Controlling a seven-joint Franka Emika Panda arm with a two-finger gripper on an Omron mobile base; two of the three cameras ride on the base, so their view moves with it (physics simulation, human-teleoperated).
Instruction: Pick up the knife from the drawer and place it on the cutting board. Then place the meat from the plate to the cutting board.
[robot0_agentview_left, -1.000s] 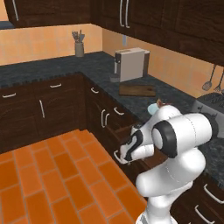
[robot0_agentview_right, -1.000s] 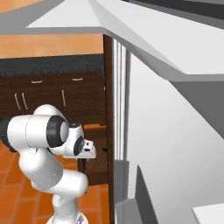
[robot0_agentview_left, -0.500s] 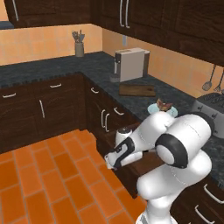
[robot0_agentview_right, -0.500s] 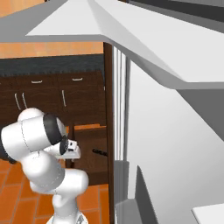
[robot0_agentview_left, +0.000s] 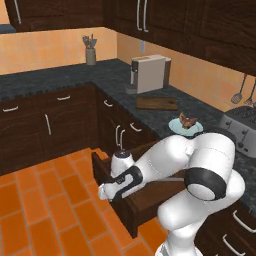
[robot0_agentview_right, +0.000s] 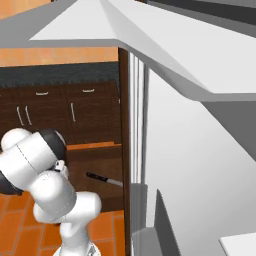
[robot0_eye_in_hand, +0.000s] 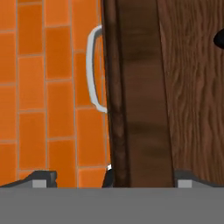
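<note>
So we're early: the drawer (robot0_agentview_left: 131, 200) is pulled out over the orange floor, and that's all that's done. Our end effector (robot0_agentview_left: 111, 192) sits at the drawer's front edge, jaws spread wide, holding nothing; in the hand view the tips straddle the front panel, with the silver bar handle (robot0_eye_in_hand: 93, 70) on the floor side. The knife (robot0_agentview_right: 104, 179) lies flat inside the drawer, black handle and silver blade, untouched. Further back on the worktop (robot0_agentview_left: 115, 72), the meat (robot0_agentview_left: 186, 120) sits on the pale plate (robot0_agentview_left: 185, 127). Beyond that the cutting board (robot0_agentview_left: 156, 103) is bare, just in front of the toaster (robot0_agentview_left: 149, 73). Left, we reckon: grab the knife, place it on the board, then move the meat.
</note>
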